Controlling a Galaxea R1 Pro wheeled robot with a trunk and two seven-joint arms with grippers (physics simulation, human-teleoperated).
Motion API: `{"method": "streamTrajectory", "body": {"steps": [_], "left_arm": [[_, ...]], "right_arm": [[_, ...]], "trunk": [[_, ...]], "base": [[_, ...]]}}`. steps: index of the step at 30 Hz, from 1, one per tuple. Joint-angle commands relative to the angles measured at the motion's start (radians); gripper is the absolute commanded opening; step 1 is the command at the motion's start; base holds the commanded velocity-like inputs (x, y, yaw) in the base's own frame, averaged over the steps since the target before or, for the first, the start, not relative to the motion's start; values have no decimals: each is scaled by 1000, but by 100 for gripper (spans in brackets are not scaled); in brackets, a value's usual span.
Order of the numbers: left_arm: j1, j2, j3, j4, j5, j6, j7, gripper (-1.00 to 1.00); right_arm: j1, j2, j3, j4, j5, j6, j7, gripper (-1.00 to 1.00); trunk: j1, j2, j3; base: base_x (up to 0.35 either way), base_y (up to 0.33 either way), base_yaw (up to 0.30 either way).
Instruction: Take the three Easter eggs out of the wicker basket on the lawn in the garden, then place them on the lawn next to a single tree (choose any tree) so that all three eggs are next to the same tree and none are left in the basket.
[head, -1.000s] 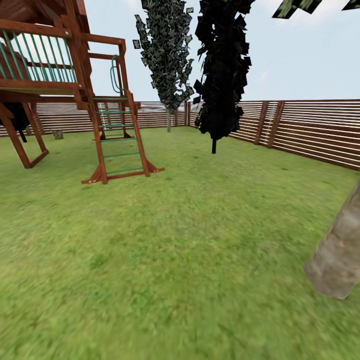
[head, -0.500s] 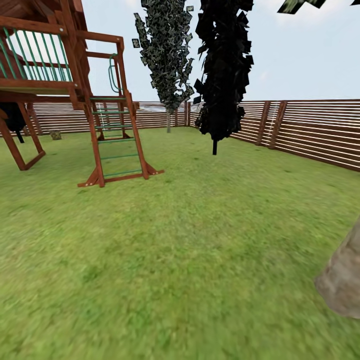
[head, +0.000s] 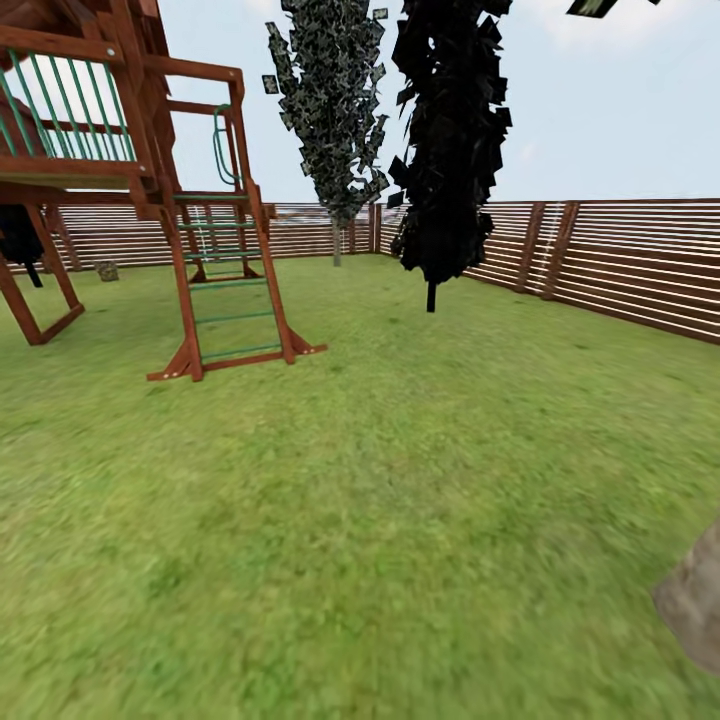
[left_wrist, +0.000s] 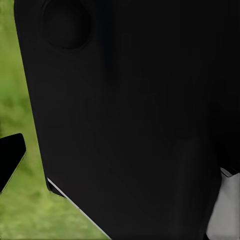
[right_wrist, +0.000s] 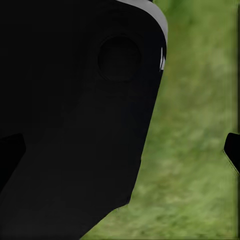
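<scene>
Right pincer (right_wrist: 120, 150) spread wide, empty, over the lawn (right_wrist: 195, 150).

At your four o'clock, the pale trunk (head: 695, 610) was cut off by the head view's edge, only a corner showing. A black robot body (left_wrist: 135, 115) blocked most of each wrist view, leaving only tips of your grippers' jaws in sight.

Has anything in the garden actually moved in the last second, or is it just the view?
Just the view: the camera moved. The pale trunk slid toward the picture's lower right corner, and the play frame's ladder drifted slightly left. The dark cone tree, fence and lawn look unchanged; nothing was grasped or released.
</scene>
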Motion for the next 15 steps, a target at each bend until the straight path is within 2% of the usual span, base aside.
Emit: {"method": "streamTrajectory", "body": {"steps": [1,15], "left_arm": [[1,0,-1,-2,-1,0,-3,100],[1,0,-1,-2,-1,0,-3,100]], "right_arm": [[-1,0,5,2,2,0,1,100],[-1,0,5,2,2,0,1,100]], "trunk": [[1,0,-1],[1,0,-1]], "base": [[334,0,0],[335,0,0]]}}
